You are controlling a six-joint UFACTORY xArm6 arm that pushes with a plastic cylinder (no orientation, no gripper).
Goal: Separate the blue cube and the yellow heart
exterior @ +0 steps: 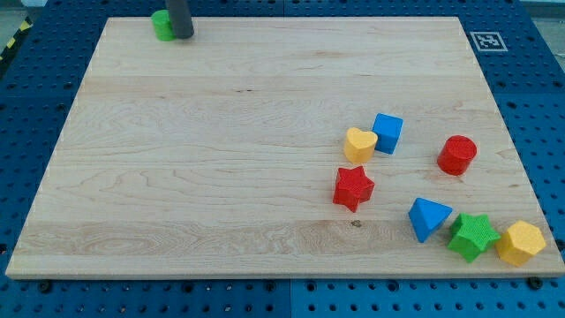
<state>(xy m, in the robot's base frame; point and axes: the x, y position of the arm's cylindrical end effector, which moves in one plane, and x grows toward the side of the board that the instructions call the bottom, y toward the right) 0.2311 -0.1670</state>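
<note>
The yellow heart (pixel 358 144) and the blue cube (pixel 387 132) lie touching each other right of the desk's middle, the heart on the view's left and slightly lower, the cube on the view's right.

Going from the view's left: at the desk's (pixel 221 159) top left corner a green block (pixel 161 25), its shape partly hidden, stands against the dark rod, and my tip (pixel 182 35) rests just beside it on its right. The arm carries no claw, only this rod, so nothing is spread or pinching. My tip is well apart from the heart and cube.

Below the heart lies a red star (pixel 353 187), near it but not touching. Farther right and lower sits a blue triangular block (pixel 428 217), then a green star (pixel 473 236) just beside it, and a yellow hexagonal block (pixel 521 243) touching the green star near the desk's bottom right corner. A red cylinder (pixel 457 155) stands apart to the right of the cube. A black-and-white marker tag (pixel 488 41) sits at the top right corner.
</note>
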